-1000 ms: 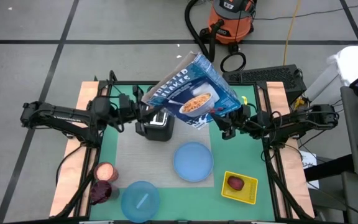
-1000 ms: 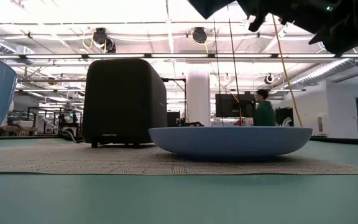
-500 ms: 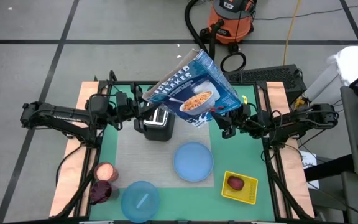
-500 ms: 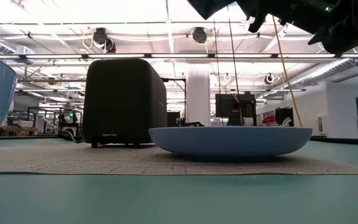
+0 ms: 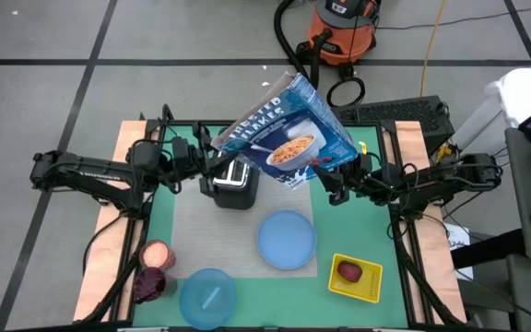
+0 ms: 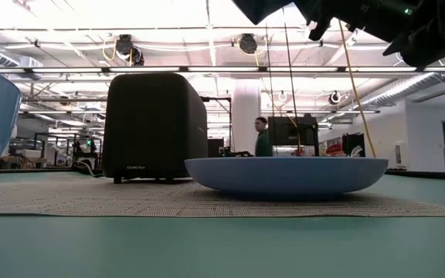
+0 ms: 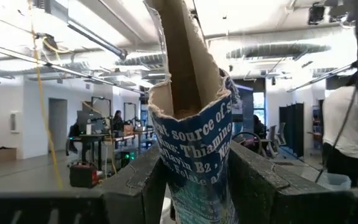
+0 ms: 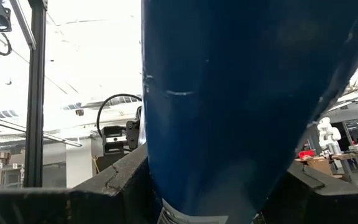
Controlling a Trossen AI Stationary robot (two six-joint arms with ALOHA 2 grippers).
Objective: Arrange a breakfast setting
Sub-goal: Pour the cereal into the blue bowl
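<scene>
A grey mat (image 5: 212, 224) covers the table, and above its far edge the blue cereal box (image 5: 287, 134) hangs tilted over the toaster (image 5: 230, 184), the left gripper (image 5: 212, 165) and right gripper (image 5: 330, 181) each clamped on an end. The plate (image 5: 286, 238) rests on the mat's near right; the bowl (image 5: 207, 297) sits just off its near edge.

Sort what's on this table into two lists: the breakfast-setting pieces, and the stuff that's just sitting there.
Breakfast setting:
cereal box, held up by both the left gripper and the right gripper
plate
bowl with a spoon in it
round pink-topped item
dark red fruit
grey mat

Just sitting there:
toaster
yellow tray, holding a reddish item
</scene>
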